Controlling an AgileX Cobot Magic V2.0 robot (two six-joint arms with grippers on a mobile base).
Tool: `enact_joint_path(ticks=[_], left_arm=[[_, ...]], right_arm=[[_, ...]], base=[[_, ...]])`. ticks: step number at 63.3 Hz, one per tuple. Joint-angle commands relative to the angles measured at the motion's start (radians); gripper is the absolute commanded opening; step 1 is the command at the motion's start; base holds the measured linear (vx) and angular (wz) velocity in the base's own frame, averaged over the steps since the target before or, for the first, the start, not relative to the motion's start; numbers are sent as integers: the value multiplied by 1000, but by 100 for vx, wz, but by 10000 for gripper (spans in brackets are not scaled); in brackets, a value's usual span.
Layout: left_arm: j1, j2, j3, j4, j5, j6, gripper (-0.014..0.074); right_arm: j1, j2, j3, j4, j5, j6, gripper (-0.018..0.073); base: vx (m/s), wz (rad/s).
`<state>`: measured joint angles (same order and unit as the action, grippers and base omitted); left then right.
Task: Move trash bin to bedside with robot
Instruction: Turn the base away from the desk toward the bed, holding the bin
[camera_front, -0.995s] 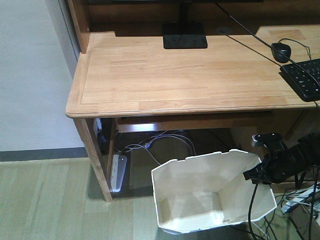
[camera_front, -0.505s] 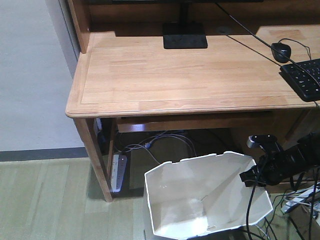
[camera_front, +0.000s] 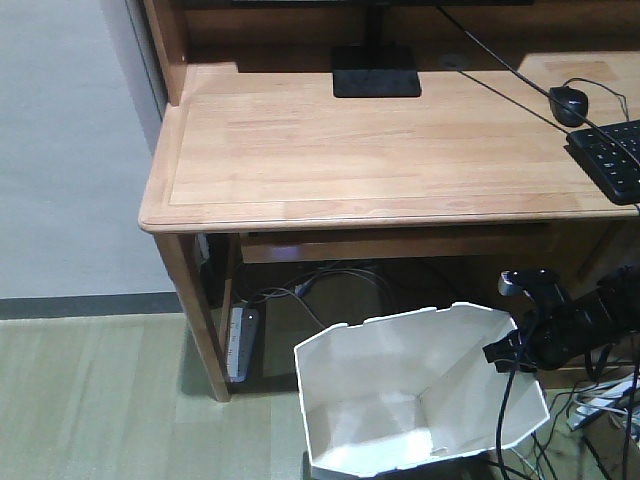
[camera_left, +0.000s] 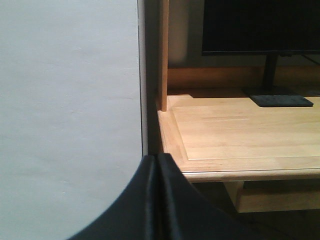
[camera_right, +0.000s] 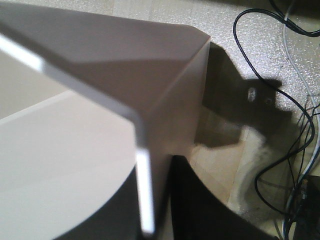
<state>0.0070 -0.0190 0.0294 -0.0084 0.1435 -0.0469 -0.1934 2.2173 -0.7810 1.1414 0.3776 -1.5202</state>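
Two small shifts in the last second.

Far left: the left gripper (camera_left: 156, 200), seen in its own wrist view, has its fingers pressed together with nothing between them. It faces the pale wall (camera_left: 70, 100) and the desk's corner. Idle.

Desk (camera_front: 380, 150): its rounded left corner and the monitor stand (camera_front: 376, 80) sit a touch further right in the front view than a second ago. Furniture doesn't walk, so I read this as the base beginning to turn or roll.

Power strip (camera_front: 240, 343) lies under the desk, untouched.

Trash bin (camera_front: 400, 390): in front of the desk's knee space, lower right of the front view, mouth tipped toward the camera. Half a second back it had slid left and leaned; now it sits slightly back to the right and more level. Cannot tell if its foot is clear of the floor, as the frame cuts it off.

Right gripper (camera_front: 503, 352): clamped across the bin's right rim. The wrist view shows the white wall edge running between the dark fingers, one inside and one outside. The grip has held through the wobble.

Loose cables (camera_front: 600, 410) lie on the floor just right of the bin, a likely snag.

The bed is in no view. Judging by that, the carry has only begun.
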Motion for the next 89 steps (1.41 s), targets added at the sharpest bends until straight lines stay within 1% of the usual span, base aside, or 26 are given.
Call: enact_joint_path(ticks=[1,53,89], left_arm=[[-3,-10,29,-8,-73,-9,-6],[-3,-10,29,-8,-73,-9,-6],[-3,-10,29,-8,-73,-9,-6]], right_arm=[[-3,-66,-9,39,182,7,-6],[-3,-66,-9,39,182,7,-6],[-3,-66,-9,39,182,7,-6]], base=[[-3,10],[-7,32],[-8,52]])
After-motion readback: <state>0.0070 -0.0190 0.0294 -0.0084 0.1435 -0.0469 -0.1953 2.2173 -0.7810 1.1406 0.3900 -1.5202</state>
